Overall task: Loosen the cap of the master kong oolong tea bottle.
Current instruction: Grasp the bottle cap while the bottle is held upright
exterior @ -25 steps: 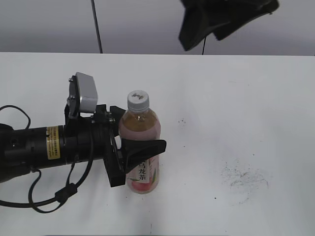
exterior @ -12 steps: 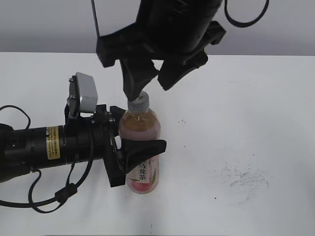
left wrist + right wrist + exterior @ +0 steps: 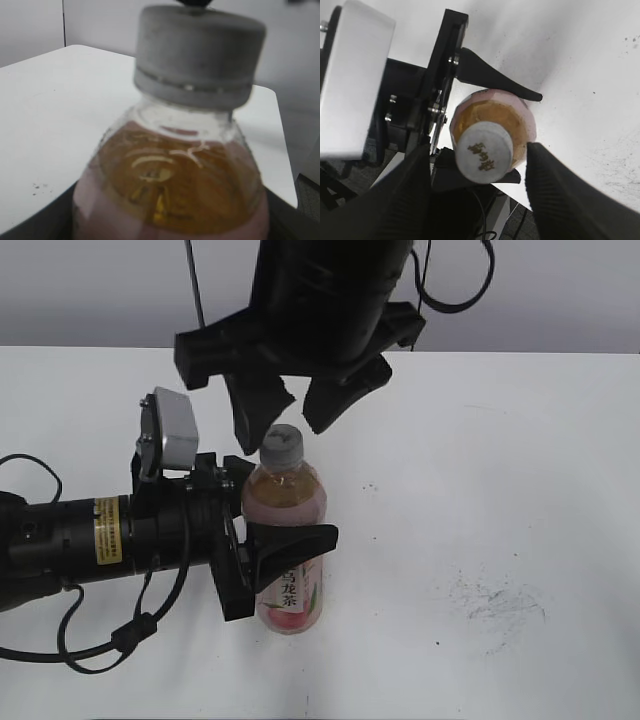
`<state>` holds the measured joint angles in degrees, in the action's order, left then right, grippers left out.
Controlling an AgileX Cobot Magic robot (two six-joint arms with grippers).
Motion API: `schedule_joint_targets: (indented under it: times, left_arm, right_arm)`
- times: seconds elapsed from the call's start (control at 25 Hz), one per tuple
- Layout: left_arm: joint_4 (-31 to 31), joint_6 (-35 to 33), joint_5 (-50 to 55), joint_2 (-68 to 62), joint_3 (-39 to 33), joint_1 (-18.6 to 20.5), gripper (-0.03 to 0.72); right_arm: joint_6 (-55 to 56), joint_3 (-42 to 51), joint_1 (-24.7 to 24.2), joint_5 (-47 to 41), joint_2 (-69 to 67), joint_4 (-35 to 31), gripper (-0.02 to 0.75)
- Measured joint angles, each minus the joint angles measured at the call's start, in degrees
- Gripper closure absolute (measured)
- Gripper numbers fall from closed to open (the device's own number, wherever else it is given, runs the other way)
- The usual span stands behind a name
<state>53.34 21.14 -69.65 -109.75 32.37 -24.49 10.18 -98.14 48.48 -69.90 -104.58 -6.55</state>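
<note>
The master kong oolong tea bottle (image 3: 287,540) stands upright on the white table (image 3: 520,440), pale amber tea above a pink-white label. My left gripper (image 3: 270,540) reaches in from the left and is shut on the bottle's body, one finger in front, one behind. In the left wrist view the bottle (image 3: 170,185) fills the frame under its grey cap (image 3: 200,55). My right gripper (image 3: 290,425) hangs open from above, straddling the cap (image 3: 282,445). From the right wrist the cap (image 3: 484,152) sits between the two fingers (image 3: 560,195) with gaps on both sides.
Dark smudges (image 3: 495,600) mark the table to the right of the bottle. A thin black cable (image 3: 197,295) runs down the grey back wall. The left arm's grey camera housing (image 3: 170,430) rises just left of the cap.
The right gripper has come down from the top edge to straddle the cap, then shifted slightly left. The left gripper and bottle have stayed still.
</note>
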Motion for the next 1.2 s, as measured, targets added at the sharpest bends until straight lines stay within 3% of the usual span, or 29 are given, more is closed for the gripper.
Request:
schedule_joint_targets:
  times: [0.4,0.48,0.6,0.76,0.92,1.2]
  left_arm:
    - [0.1,0.0,0.0,0.0,0.0,0.0,0.244]
    - [0.1,-0.1,0.0,0.0,0.0,0.0,0.244]
    - [0.0,-0.1,0.0,0.0,0.0,0.0,0.244]
    - [0.0,-0.1,0.1,0.0,0.0,0.0,0.244]
    - [0.0,-0.1,0.1,0.0,0.0,0.0,0.244]
    - [0.1,-0.2,0.1,0.0,0.0,0.0,0.244]
  right_arm:
    - [0.2,0.0,0.0,0.0,-2.9,1.0,0.294]
    - [0.2,0.0,0.0,0.0,-2.9,1.7,0.332]
    - [-0.4,0.0,0.1,0.1,-2.9,1.8,0.455]
    - [-3.2,-0.1,0.2,0.1,-2.9,2.0,0.456]
    - [-9.5,-0.1,0.2,0.1,-2.9,2.0,0.456]
    - [-30.6,-0.1,0.2,0.3,-2.9,1.9,0.461]
